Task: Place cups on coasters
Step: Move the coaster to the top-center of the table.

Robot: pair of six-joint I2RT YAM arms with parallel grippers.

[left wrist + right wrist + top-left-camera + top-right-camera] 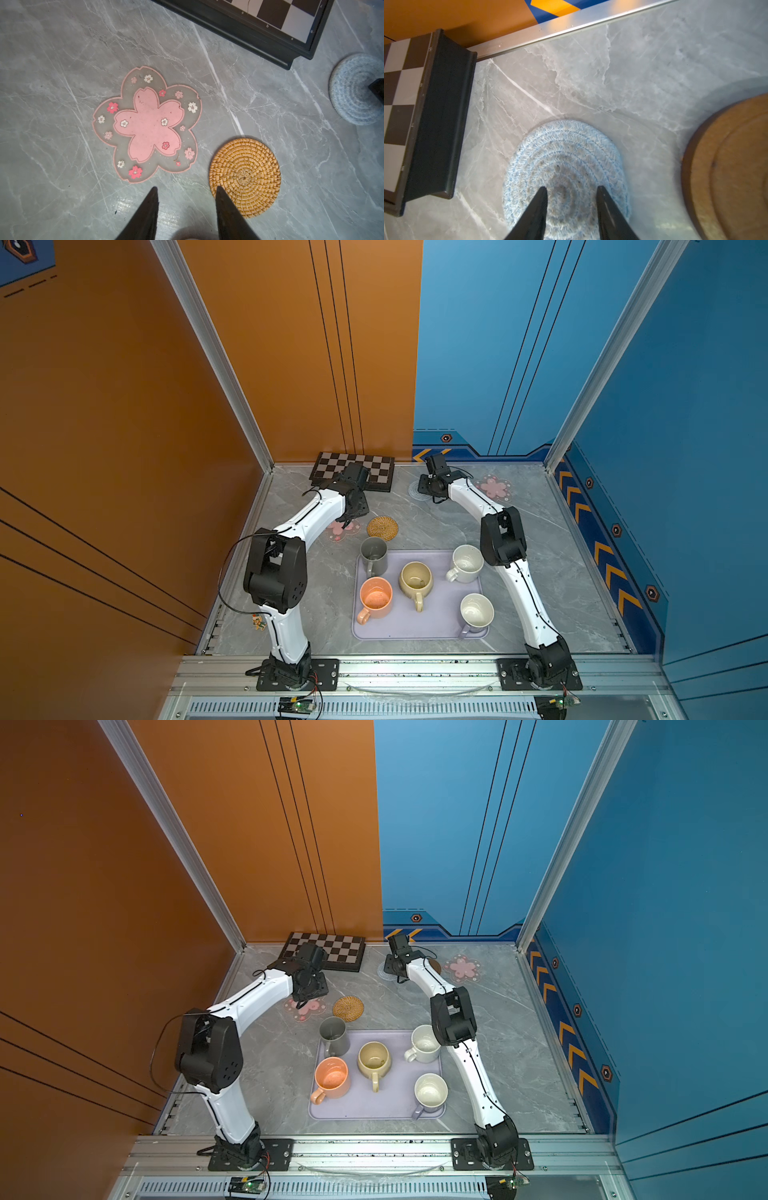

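Five cups stand on a lavender tray (419, 632): grey (373, 556), orange (376, 597), beige-yellow (415, 578), speckled white (467, 562) and lavender (476, 612). Coasters lie beyond it: a pink flower (147, 124), a rattan round (245, 176), a pale-blue spiral (564, 166), a wooden disc (729, 172) and a second pink flower (494, 487). My left gripper (187, 188) hovers open and empty between the pink flower and the rattan round. Open and empty too, my right gripper (572, 187) hangs over the pale-blue spiral.
A chequered board (353, 470) lies at the back left against the orange wall, close to both wrists. The blue back wall and its metal sill (571, 29) run just behind the pale-blue coaster. Both forearms flank the tray.
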